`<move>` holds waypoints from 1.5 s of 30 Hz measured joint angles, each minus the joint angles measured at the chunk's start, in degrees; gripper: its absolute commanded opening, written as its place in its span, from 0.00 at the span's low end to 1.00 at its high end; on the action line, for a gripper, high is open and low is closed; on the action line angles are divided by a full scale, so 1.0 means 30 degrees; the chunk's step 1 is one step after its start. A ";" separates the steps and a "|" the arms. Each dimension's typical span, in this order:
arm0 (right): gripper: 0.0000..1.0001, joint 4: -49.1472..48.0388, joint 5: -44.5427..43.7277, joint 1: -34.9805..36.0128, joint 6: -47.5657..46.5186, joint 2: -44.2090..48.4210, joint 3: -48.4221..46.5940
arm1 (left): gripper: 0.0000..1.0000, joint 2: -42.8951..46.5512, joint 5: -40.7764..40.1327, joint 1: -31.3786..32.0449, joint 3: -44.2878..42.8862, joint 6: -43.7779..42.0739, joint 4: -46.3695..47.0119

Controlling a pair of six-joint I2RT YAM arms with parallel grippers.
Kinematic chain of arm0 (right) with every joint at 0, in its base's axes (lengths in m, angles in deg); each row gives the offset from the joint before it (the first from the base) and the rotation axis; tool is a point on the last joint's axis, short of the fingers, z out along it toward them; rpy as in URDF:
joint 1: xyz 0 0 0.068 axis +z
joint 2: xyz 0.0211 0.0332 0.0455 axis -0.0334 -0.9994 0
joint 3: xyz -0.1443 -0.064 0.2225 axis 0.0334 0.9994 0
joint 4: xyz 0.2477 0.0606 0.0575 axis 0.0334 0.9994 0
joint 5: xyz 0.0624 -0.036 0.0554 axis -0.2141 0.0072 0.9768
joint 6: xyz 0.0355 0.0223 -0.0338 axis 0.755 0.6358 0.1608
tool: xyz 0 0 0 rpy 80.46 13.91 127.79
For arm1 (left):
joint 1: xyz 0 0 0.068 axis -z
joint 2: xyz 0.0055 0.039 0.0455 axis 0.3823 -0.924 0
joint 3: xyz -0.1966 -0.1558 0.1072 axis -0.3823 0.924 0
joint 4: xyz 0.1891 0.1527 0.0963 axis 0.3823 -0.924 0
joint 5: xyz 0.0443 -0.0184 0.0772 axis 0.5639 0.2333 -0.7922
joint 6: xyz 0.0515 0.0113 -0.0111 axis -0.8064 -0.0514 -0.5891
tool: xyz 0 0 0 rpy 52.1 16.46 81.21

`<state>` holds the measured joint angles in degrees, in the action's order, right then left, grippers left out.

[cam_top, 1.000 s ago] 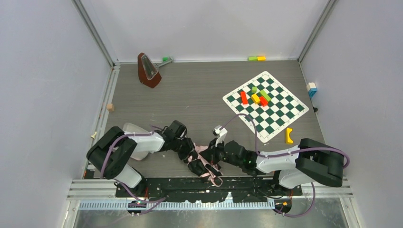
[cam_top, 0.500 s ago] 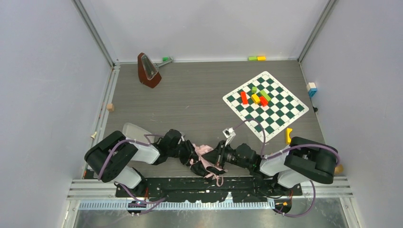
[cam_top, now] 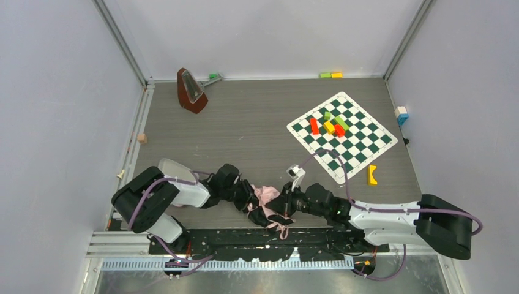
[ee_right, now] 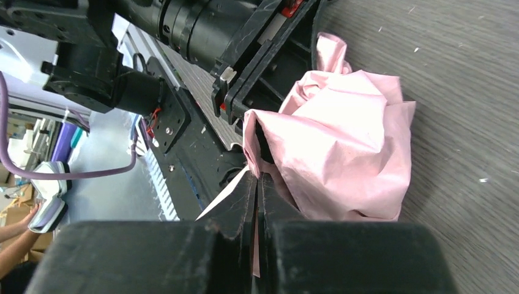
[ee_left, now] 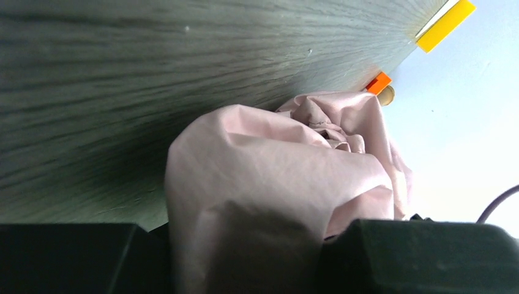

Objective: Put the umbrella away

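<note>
Overhead, two arms reach toward each other at the near edge of a grey wood-grain counter (cam_top: 245, 128). Between them lies the umbrella (cam_top: 264, 195), a crumpled bundle of pale pink and black fabric resting on the counter. Its pink strap (cam_top: 282, 231) trails over the near edge.

The left gripper (cam_top: 250, 201) meets the bundle from the left. Its wrist camera shows pink fabric bulging up out of the gap between its dark fingers (ee_left: 67, 257), so it is clamped on the umbrella. The right gripper (cam_top: 280, 205) meets the bundle from the right. In its own wrist view the two fingers (ee_right: 232, 220) are pressed together, with a thin sliver of pink cloth pinched between them, and the rest of the pink fabric is heaped just beyond the tips. The left gripper shows in that view too, touching the far side of the heap.

Farther back on the right, a green and white chessboard (cam_top: 361, 147) lies flat with small coloured blocks (cam_top: 330, 125) on it. A brown metronome (cam_top: 191, 90) stands at the far left, well apart from the arms
</note>
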<state>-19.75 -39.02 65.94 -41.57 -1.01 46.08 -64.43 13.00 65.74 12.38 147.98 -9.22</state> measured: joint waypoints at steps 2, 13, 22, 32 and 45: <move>0.06 0.0109 -0.0124 0.0423 -0.0204 -0.0889 -0.0532 | 0.00 0.0051 0.0000 0.0015 -0.0328 0.0036 -0.0823; 0.06 0.8400 -0.2856 0.4772 -0.6652 -0.4422 -0.7213 | 0.00 0.1800 0.0015 0.0102 -0.2667 -0.0073 -1.1096; 0.06 0.7890 -0.5566 0.7125 -1.0258 -0.7766 -0.9224 | 0.00 0.1836 -0.2178 0.0044 -0.5355 -0.1173 -1.8302; 0.06 0.8036 -0.5530 0.7519 -1.3100 -1.0025 -1.1191 | 0.59 0.0189 -0.5850 0.0255 -0.8947 -0.6426 -2.3693; 0.06 0.6856 -0.5231 0.7621 -1.3238 -1.1599 -1.2182 | 0.02 0.3650 -0.8641 0.0262 -0.7861 -1.1322 -2.2600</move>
<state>0.82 -54.71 88.81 -81.29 -35.81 9.54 -53.48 -12.92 66.53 -11.20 114.02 -77.02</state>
